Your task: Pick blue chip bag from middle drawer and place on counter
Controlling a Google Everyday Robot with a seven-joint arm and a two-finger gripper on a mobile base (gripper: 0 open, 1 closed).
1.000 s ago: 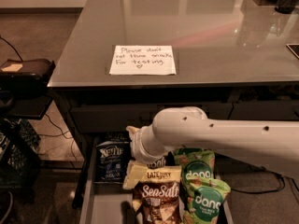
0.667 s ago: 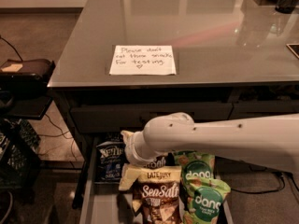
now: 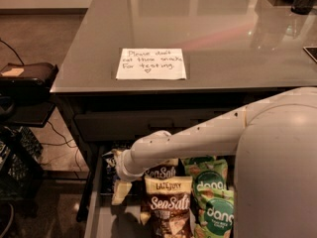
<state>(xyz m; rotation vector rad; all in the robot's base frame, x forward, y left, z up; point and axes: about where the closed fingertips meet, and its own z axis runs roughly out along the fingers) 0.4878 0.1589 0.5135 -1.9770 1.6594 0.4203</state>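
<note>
The blue chip bag [image 3: 107,173] lies back-left in the middle drawer [image 3: 93,209], mostly hidden under the gripper [image 3: 119,180]. The gripper stands fully open and holds nothing. We judge the gripper is still reaching for the bag; next comes grasping and lifting the bag to the counter [image 3: 223,33].

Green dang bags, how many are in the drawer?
2. The rear dang bag and the front dang bag sit on the right side of the middle drawer. The arm may hide more. The gripper is down at the drawer's left side.
</note>
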